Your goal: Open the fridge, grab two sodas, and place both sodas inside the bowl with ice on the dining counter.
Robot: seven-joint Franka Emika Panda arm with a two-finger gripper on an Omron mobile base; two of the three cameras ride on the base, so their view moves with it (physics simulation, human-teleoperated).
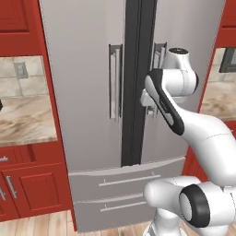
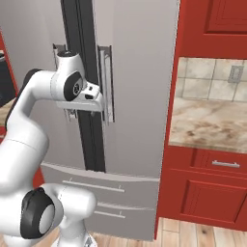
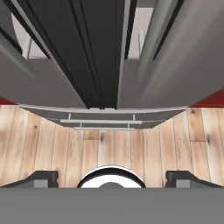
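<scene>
Fridge: silver-grey French-door unit, both doors seen shut, a dark vertical seam between them; it is flanked by red cabinets on either side.
Door handles: the left bar handle and the right bar handle are set just beside the seam, one on each door; in the hand view both are seen as grey bars slanting toward the drawers.
Drawers: two bottom drawers with horizontal bar pulls are stacked under the doors, both shut.
Edges: the fridge's side edges are met by red panels; a marbled wall worktop lies over red cabinet doors to the right, another worktop to the left.
Open room: wooden floor is left bare in front of the drawers; free space is seen before the door fronts on each side of the arm.
Claw: released, its two dark fingertips spread wide with nothing between them; it is pointed downward along the fridge front.
Claw to fridge: the hand is held close before the seam at handle height, near the right bar handle; whether it is touched cannot be told.
</scene>
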